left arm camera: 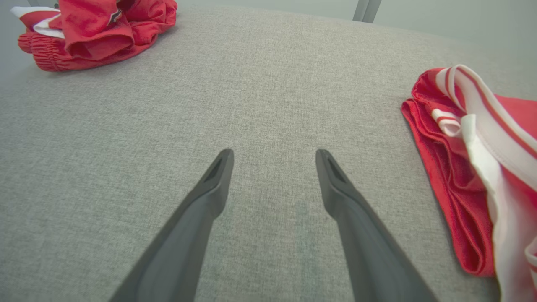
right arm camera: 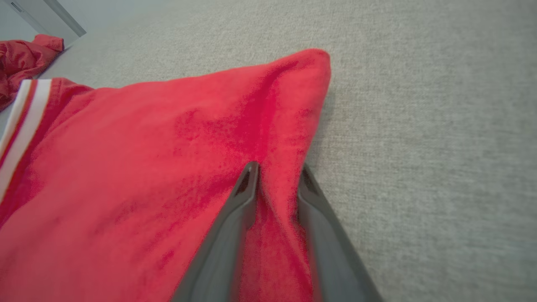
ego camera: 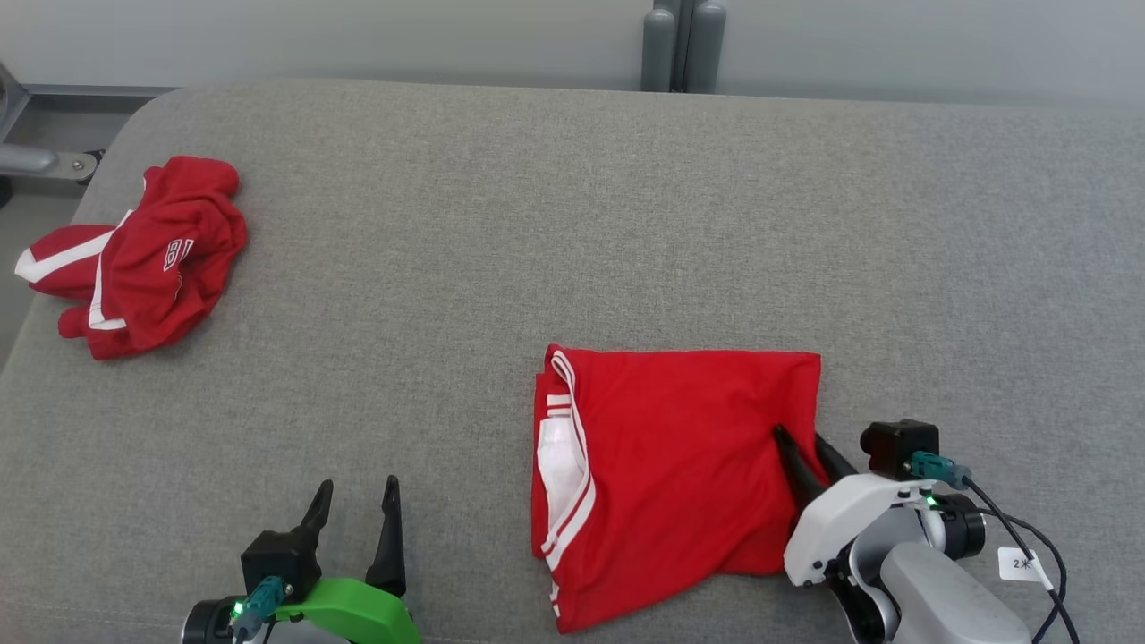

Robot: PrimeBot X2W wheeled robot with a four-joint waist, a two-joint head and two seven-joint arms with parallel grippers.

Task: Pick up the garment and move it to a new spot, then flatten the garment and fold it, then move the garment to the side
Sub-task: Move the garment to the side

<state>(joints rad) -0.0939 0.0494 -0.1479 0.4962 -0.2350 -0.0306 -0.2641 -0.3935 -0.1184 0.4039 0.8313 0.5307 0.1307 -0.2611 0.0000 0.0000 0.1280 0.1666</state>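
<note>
Right gripper (ego camera: 798, 435) straddles a raised ridge of cloth at the right edge of the folded red garment (ego camera: 680, 465), which lies flat on the grey worktop (ego camera: 537, 224), right of centre. Left gripper (ego camera: 358, 483) rests spread wide over bare worktop, well apart from a crumpled red garment (ego camera: 143, 255) at the far left.

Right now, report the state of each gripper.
Left gripper: open, holding nothing.
Right gripper: straddles a raised ridge of the folded red garment; whether it grips the cloth cannot be told.
</note>
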